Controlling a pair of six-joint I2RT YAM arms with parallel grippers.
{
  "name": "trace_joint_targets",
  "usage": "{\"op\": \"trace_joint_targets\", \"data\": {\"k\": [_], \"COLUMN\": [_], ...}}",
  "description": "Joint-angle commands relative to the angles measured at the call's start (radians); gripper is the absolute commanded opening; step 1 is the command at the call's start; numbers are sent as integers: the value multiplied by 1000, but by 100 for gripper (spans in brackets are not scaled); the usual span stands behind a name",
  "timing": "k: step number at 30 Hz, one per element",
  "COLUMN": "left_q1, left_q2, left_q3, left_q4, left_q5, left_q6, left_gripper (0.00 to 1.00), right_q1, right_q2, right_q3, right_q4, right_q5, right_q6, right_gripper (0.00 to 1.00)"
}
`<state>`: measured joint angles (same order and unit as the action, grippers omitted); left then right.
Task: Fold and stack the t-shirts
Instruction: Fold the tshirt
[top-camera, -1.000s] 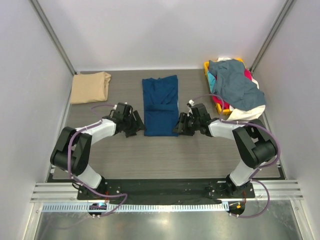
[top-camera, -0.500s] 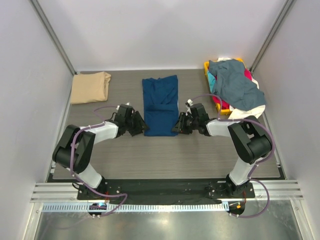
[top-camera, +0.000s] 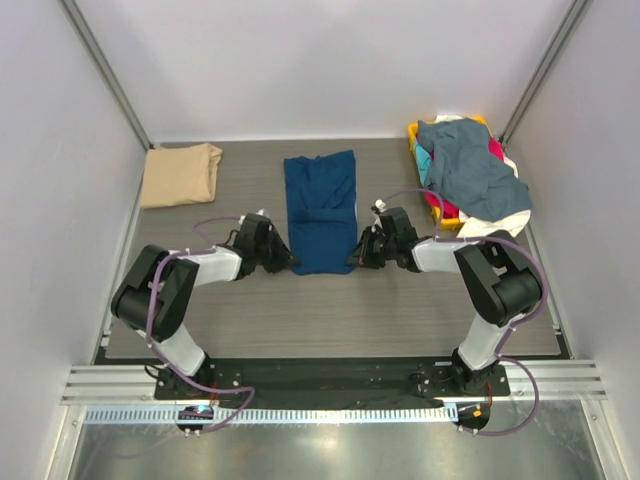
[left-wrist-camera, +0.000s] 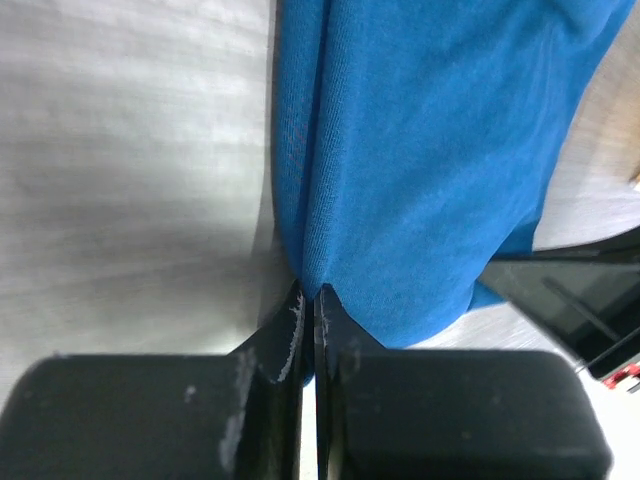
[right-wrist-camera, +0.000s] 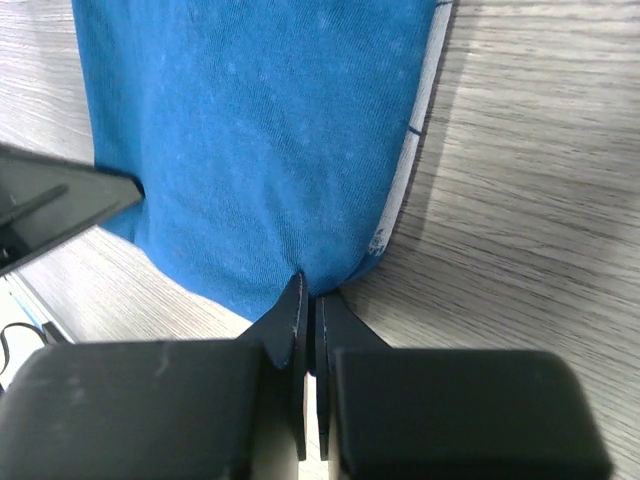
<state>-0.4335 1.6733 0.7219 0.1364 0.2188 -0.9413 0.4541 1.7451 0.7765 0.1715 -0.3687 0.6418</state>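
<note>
The navy blue cloth t-shirt (top-camera: 320, 212), folded into a long strip, lay at the middle of the grey wood-grain table (top-camera: 300, 310). The left gripper (left-wrist-camera: 312, 294) was clamped on its near left corner and the right gripper (right-wrist-camera: 312, 286) on its near right corner; the pinched cloth was hidden between the fingertips. A folded tan t-shirt (top-camera: 181, 174) sat at the far left corner. At the far right corner, 1 slate-blue t-shirt (top-camera: 475, 170) covered a yellow basket of red, teal and white cloth (top-camera: 500, 226), which showed only at its edges.

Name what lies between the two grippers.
The near end of the navy t-shirt, with the left gripper and right gripper each shut on it; the top view shows this.
</note>
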Motion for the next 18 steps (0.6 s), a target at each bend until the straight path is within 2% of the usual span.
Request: {"op": "trace_joint_targets", "data": {"k": [1,6,11,15,18], "left_q1": [-53,-134,-232,-307,-327], "left_q2": [-50,-223,-398,-535,-612], "left_q3": [-50,-79,-64,-26,-6], "left_q4": [-168,-302,-515,-674,-768], "left_q5": [-45,-90,-157,-213,-242], "left_q6": [-1,-31,-73,-111,-139], "left_gripper": [0,0,0,0,0], "right_q1": [6,34,112,181,230], "right_q2": [-54,-226,-450,-643,-723], "right_q3": [-17,-49,-54,-60,-77], "right_q4": [-105,-228,-446,-587,-683], "right_q5": [42,95,188,244,274], "right_q6": [-27,-45,-59,-15,50], "right_gripper": [1,1,1,1,1]}}
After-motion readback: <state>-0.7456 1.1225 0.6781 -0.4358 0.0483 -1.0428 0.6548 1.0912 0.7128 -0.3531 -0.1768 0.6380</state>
